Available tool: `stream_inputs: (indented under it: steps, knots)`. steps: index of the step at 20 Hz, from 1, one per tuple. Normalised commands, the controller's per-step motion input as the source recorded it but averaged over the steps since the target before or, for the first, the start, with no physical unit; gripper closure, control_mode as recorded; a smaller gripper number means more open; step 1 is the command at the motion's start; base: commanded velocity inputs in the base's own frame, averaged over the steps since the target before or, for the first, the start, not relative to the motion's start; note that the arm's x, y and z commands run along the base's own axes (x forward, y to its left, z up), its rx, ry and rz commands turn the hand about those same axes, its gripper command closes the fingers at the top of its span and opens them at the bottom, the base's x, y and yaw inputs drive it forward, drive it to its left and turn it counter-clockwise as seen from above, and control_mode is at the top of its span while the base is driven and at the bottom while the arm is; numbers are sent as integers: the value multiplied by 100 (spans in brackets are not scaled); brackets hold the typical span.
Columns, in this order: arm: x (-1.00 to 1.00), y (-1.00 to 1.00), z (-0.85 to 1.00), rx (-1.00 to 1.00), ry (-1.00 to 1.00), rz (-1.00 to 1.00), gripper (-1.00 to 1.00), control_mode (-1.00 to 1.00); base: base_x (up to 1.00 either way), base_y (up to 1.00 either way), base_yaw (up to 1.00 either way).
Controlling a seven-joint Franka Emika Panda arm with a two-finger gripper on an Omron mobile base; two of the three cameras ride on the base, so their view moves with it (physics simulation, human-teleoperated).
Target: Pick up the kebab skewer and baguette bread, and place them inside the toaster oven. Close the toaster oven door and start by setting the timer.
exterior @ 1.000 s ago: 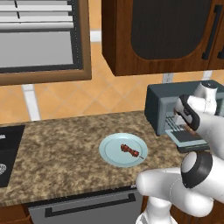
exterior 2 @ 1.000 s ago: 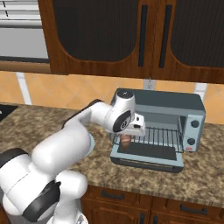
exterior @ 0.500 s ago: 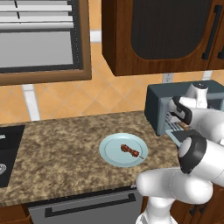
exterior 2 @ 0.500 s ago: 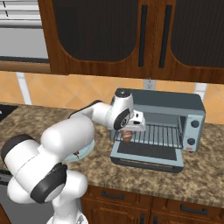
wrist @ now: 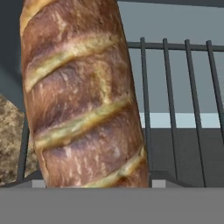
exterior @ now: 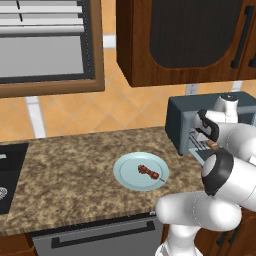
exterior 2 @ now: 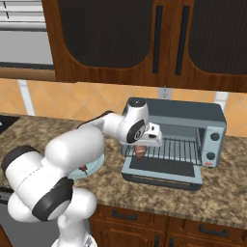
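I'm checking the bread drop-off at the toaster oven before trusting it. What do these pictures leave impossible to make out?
- Gripper fingers: hidden by the hand in the right base view and by the baguette in the hand view, so grip or release is unclear.
- Baguette ends: cut off by the hand view's edges.
- Toaster oven rack: whether the loaf touches it is unclear.
- Skewer on the plate: too small for detail.

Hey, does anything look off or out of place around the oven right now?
Nothing spilled or damaged. The oven door hangs open, which suits loading. The baguette is at the rack's left front, in the end effector. The skewer lies on the plate.
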Motion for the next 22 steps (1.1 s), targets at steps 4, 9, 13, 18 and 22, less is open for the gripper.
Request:
stream_inputs:
  steps: [4,9,13,18,22]
  knots:
    - [-50,-2,-28,-5,-3,-2,100,-100,0,0,0]
    - [-29,-10,-4,-2,0,-4,-100,-100,0,0,0]
    - [0,-2,15,0,0,-1,-100,-100,0,0,0]
    - [6,0,47,0,0,0,-100,-100,0,0,0]
    - [0,0,31,0,0,0,-100,-100,0,0,0]
